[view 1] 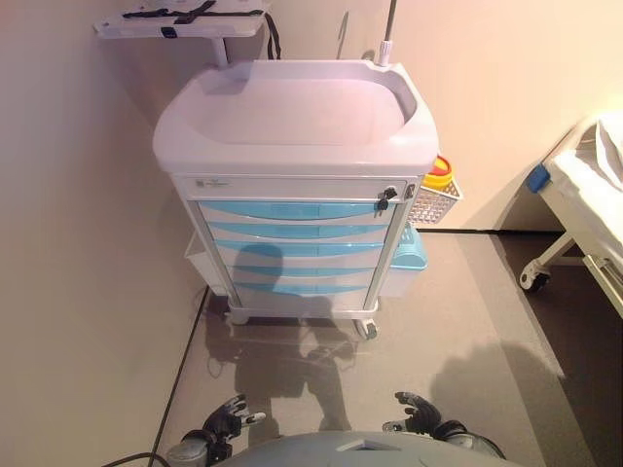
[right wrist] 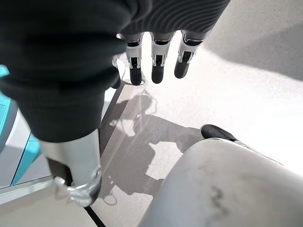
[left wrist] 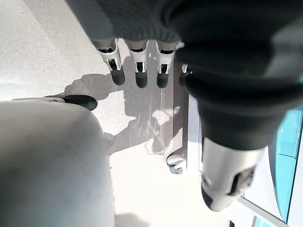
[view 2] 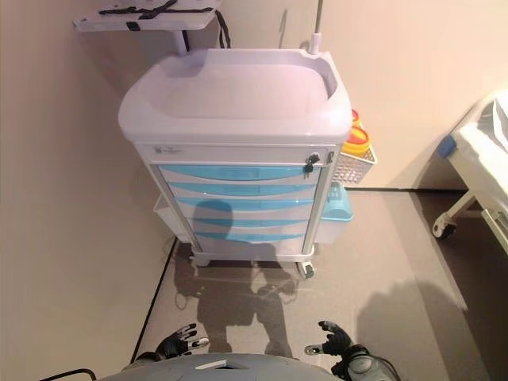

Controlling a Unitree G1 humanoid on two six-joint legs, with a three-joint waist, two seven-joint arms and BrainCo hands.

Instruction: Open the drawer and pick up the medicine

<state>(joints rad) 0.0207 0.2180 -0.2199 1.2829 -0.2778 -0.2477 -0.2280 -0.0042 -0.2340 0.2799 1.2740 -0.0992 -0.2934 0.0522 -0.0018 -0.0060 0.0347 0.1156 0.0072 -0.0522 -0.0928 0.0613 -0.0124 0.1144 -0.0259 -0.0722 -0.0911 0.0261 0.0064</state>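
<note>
A white medical cart (view 1: pixel 297 117) stands against the wall ahead, with several blue drawers (view 1: pixel 292 209), all shut. A small key lock (view 1: pixel 387 195) sits at the top right of the drawer stack. No medicine shows. My left hand (view 1: pixel 229 416) hangs low at the lower left, far short of the cart, with relaxed fingers (left wrist: pixel 137 71) holding nothing. My right hand (view 1: pixel 421 416) hangs low at the lower right, with straight fingers (right wrist: pixel 158 64), also empty.
A white wire basket (view 1: pixel 435 199) with a yellow container hangs on the cart's right side, a blue bin (view 1: pixel 411 255) below it. A bed on castors (view 1: pixel 584 204) stands at the far right. A wall runs along the left. A shelf (view 1: pixel 180 21) sits behind the cart.
</note>
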